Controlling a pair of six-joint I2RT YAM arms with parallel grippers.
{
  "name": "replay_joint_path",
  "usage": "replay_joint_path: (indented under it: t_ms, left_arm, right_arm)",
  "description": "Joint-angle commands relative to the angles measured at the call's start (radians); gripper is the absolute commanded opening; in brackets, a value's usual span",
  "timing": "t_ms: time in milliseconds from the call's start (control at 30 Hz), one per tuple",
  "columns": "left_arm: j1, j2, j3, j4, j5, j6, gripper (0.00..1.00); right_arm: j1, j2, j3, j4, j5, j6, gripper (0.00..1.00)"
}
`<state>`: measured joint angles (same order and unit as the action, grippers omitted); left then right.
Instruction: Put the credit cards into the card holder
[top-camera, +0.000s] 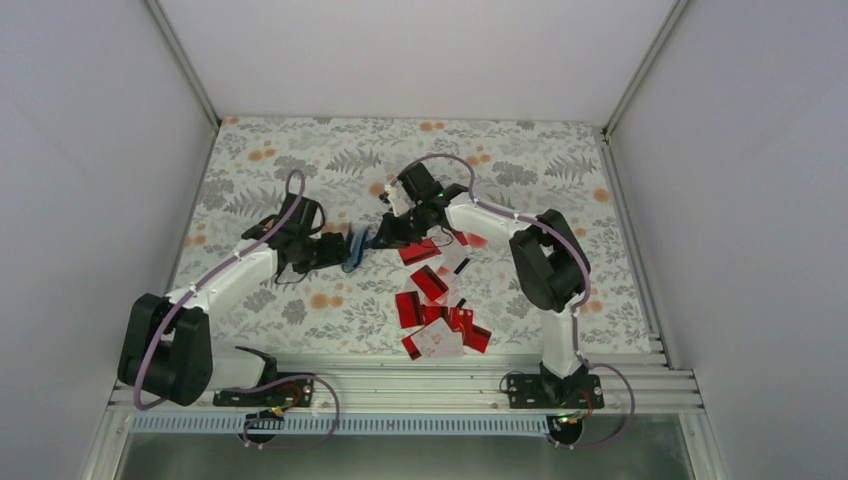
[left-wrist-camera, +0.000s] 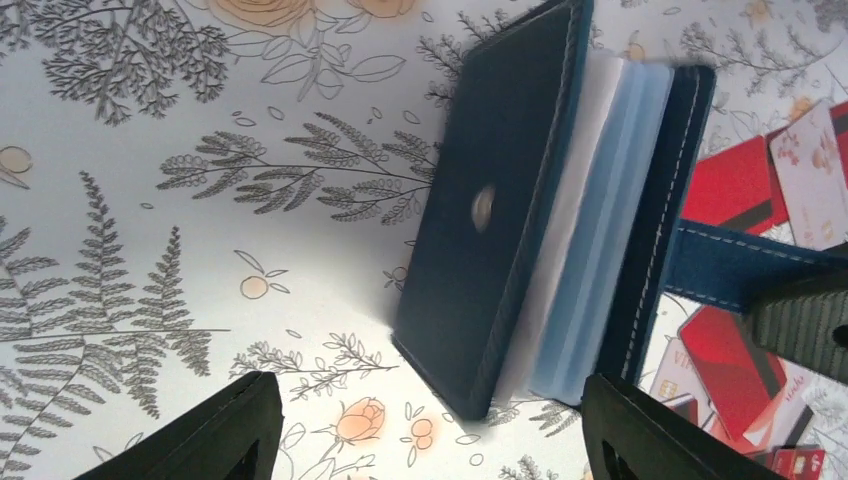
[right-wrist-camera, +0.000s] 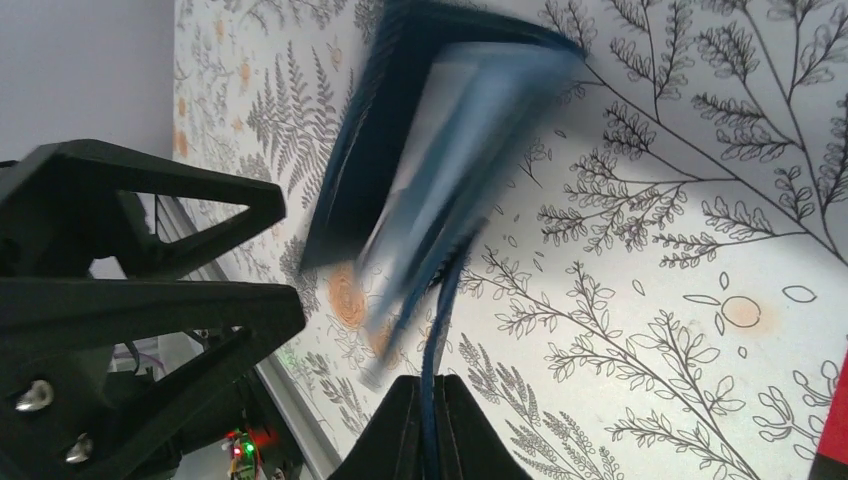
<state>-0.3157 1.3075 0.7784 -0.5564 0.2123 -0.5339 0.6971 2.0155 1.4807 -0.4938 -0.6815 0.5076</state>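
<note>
The navy card holder (top-camera: 355, 248) hangs in the air by its strap, partly open, with pale blue pockets showing. In the left wrist view the holder (left-wrist-camera: 500, 230) shows its snap and its strap running right. My right gripper (top-camera: 386, 234) is shut on that strap (right-wrist-camera: 441, 300), fingers pinched together (right-wrist-camera: 430, 390); the holder (right-wrist-camera: 400, 150) is blurred there. My left gripper (top-camera: 333, 250) is open, its fingers (left-wrist-camera: 240, 430) spread wide on either side of the holder's near end, not touching it. The red and white credit cards (top-camera: 437, 305) lie scattered on the mat, some showing in the left wrist view (left-wrist-camera: 735, 185).
The floral mat (top-camera: 300, 160) covers the table, with white walls on three sides. A metal rail (top-camera: 400, 385) runs along the near edge. The two grippers face each other closely at the holder.
</note>
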Motion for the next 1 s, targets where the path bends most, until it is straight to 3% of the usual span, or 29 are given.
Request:
replay_joint_path:
  t_ms: [0, 200, 533, 967]
  left_arm:
    - [0.001, -0.015, 0.015, -0.044, -0.072, 0.033, 0.78]
    - [-0.021, -0.034, 0.017, -0.066, -0.094, 0.037, 0.87]
    - [-0.045, -0.008, 0.024, 0.011, -0.009, 0.099, 0.86]
    - [-0.176, 0.160, 0.124, -0.025, -0.219, 0.090, 0.87]
  right_arm:
    - [0.017, 0.028, 0.003, -0.004, -0.019, -0.010, 0.04]
    - [0.018, 0.069, 0.021, -0.041, -0.002, 0.015, 0.04]
    - [0.018, 0.078, -0.004, -0.051, 0.003, -0.011, 0.04]
    - [0.018, 0.053, -0.003, -0.063, 0.026, -0.029, 0.04]
